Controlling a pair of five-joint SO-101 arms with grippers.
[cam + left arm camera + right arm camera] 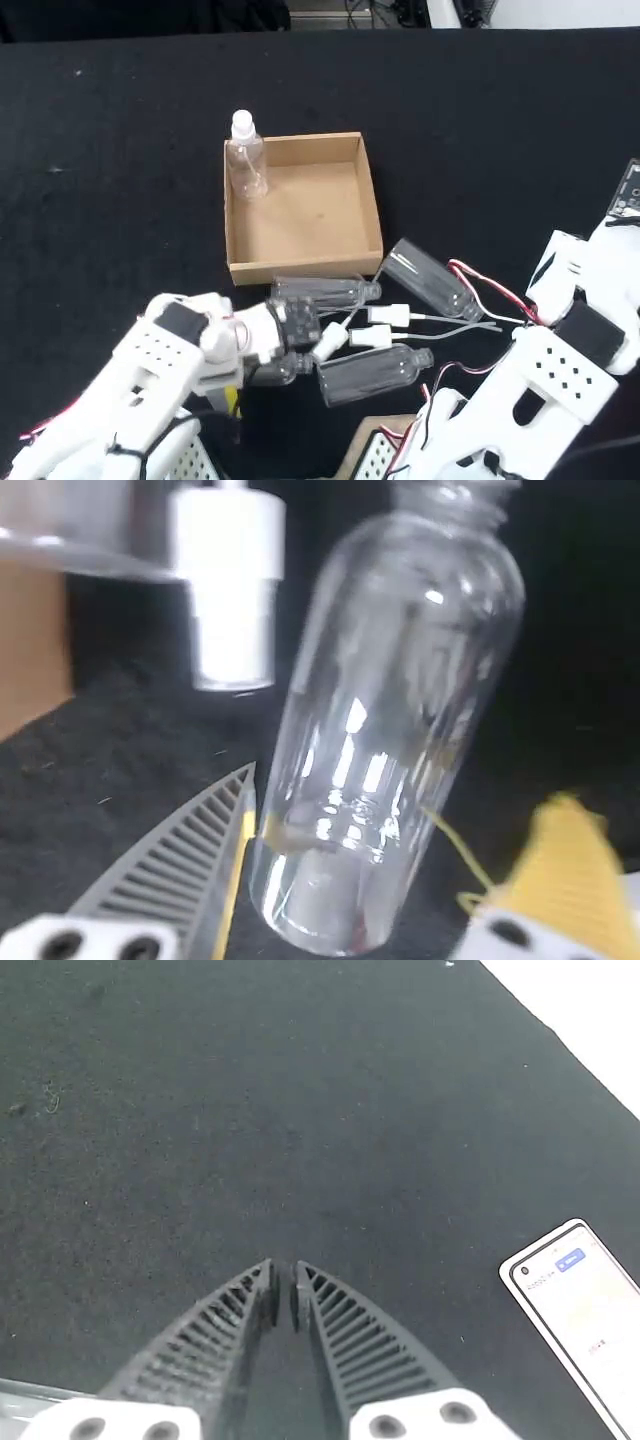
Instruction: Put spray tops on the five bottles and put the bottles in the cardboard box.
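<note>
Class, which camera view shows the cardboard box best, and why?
The high view: the whole cardboard box lies open from above. The left wrist view catches a brown strip of its wall; the right wrist view faces black table and a phone.

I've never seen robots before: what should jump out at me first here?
A cardboard box sits mid-table with one capped bottle standing in its far left corner. In front of it, clear bottles and white spray tops lie jumbled on the black table, where the left end effector straddles one lying bottle.
</note>
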